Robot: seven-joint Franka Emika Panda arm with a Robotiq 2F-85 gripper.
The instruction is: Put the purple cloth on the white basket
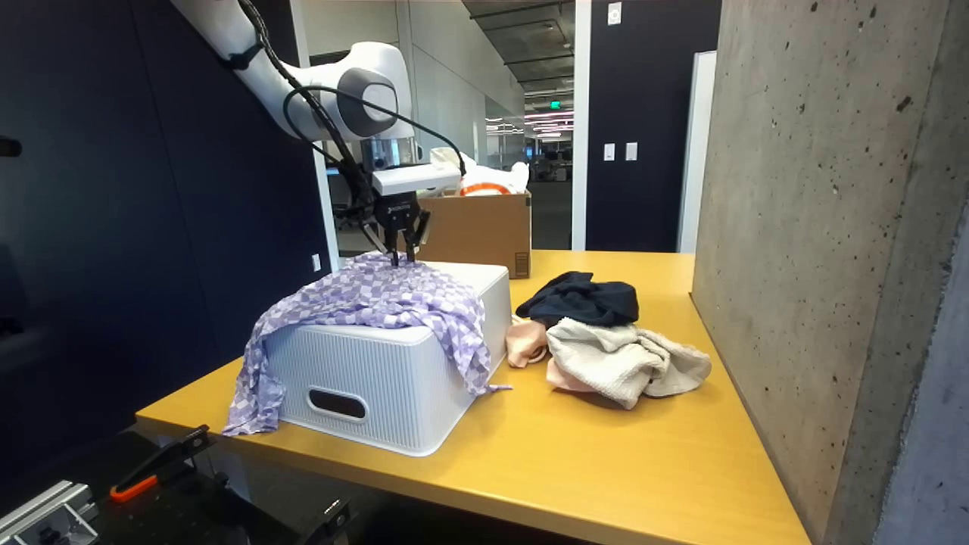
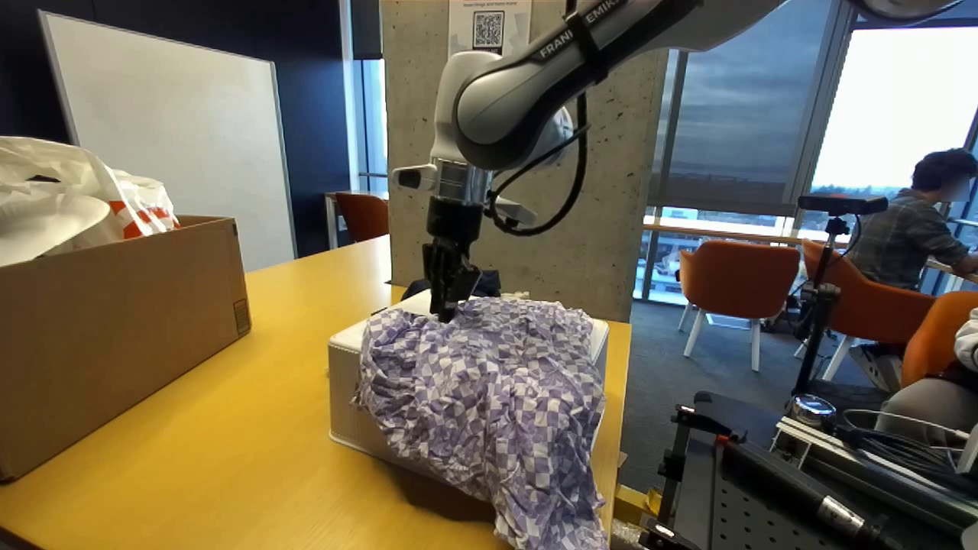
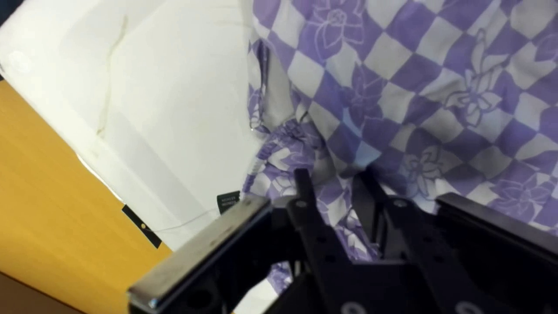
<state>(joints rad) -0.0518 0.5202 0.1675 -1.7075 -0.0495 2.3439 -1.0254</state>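
The purple cloth lies draped over the flat top of the white basket, with folds hanging down its sides; one end reaches the table. In an exterior view the cloth covers most of the near side of the basket. My gripper points down at the cloth, its tips at the cloth's surface. In the wrist view the gripper has its fingers apart, with crumpled cloth visible in the gap but not pinched. Bare basket top shows on the left there.
A brown cardboard box with white bags stands on the table behind the basket. Right of the basket in an exterior view lie a dark cloth, a beige cloth and a peach piece. A concrete pillar borders the table.
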